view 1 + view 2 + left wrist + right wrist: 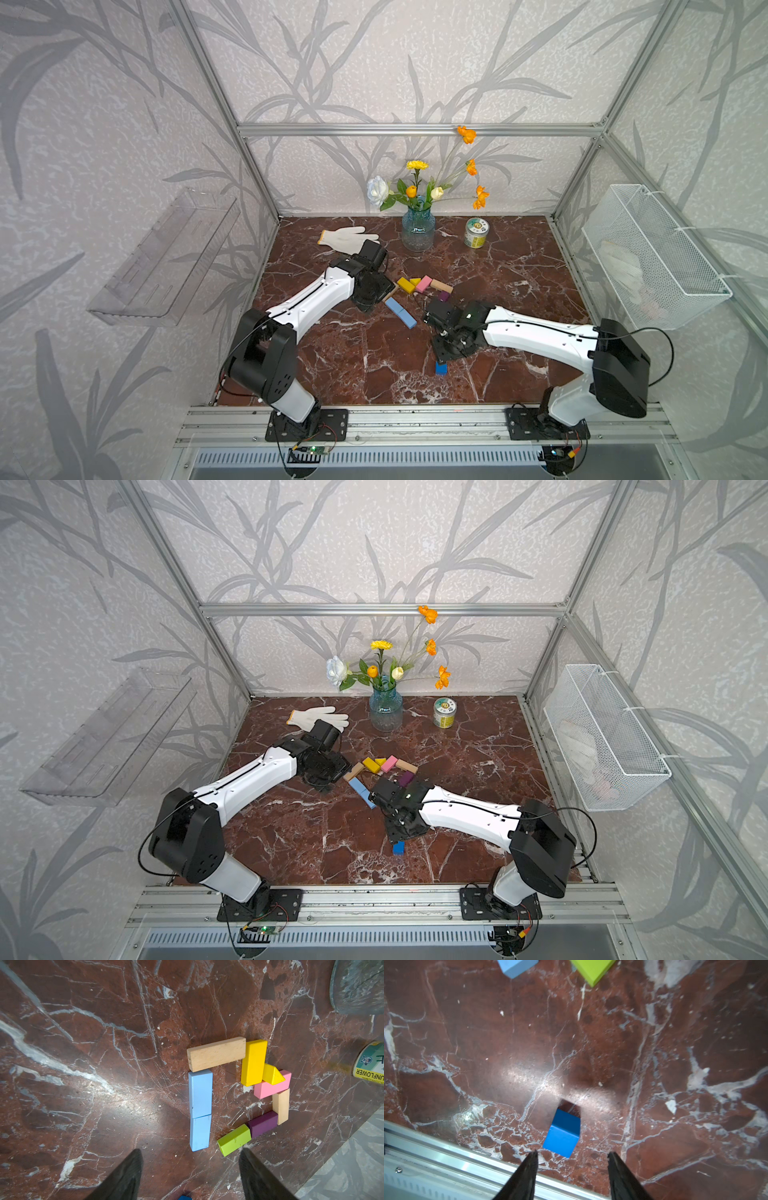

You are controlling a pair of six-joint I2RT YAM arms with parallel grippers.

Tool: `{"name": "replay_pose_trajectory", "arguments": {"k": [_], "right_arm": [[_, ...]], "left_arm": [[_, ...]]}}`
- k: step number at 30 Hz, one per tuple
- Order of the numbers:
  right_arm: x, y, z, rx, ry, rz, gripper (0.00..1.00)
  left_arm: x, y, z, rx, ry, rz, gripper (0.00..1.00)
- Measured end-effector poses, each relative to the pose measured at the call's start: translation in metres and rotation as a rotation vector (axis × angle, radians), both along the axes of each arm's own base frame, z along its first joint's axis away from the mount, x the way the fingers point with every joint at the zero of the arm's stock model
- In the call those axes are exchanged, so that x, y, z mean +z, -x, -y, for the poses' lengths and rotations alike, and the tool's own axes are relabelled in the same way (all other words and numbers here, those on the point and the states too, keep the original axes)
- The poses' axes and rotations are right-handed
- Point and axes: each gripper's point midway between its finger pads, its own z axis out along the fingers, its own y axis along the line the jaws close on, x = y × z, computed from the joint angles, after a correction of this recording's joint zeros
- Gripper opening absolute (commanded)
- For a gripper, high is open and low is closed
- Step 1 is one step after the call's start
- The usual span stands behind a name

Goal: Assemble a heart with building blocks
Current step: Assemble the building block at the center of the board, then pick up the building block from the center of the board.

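Red marble desk (pixel 519 270) inside a leaf-papered booth, and the heart (pixel 216 1053) is nearly home! Mid-desk, nine pieces lie flat in a hollow outline: tan, yellow, the little wedge, pink, tan, purple and lime down one flank, two light blues down the other. One opening shows, at the point, between the lime brick (pixel 233 1139) and the end of the light blue brick (pixel 199 1132). The piece for it? That looks like the dark blue brick (pixel 563 1134), lying alone between the heart and the desk's front edge.

The right hand (pixel 573 1153) hangs over it with fingers apart. The brick is right at their mouth and nothing is gripped. The left hand (pixel 190 1157) hovers beside the outline, spread wide and empty.

My reckoning: grab, carry, slot in, done.

Traffic? Vase (pixel 417 230), tin (pixel 476 232) and white glove (pixel 347 239) sit near the far edge, well apart. The likelier hazard is that narrow opening, where a nudge could skew lime or light blue.
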Motion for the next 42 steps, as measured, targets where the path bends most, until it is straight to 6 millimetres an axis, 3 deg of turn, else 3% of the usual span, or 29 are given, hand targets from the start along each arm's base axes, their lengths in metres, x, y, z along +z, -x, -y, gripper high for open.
{"name": "replay_pose_trajectory", "arguments": {"k": [6, 21, 32, 42], "right_arm": [[-0.009, 0.013, -0.005, -0.028, 0.007, -0.026, 0.56], [-0.038, 0.018, -0.004, -0.076, 0.082, -0.062, 0.54], [-0.058, 0.018, -0.004, -0.100, 0.130, -0.088, 0.39], [-0.047, 0.012, -0.007, -0.081, 0.143, -0.064, 0.19]], "left_arm": [[-0.002, 0.004, -0.002, -0.005, -0.003, -0.004, 0.74], [-0.006, 0.016, -0.013, -0.005, -0.004, -0.010, 0.74], [-0.006, 0.018, -0.017, 0.002, -0.005, -0.011, 0.74], [-0.006, 0.016, -0.020, 0.012, -0.004, -0.011, 0.74]]}}
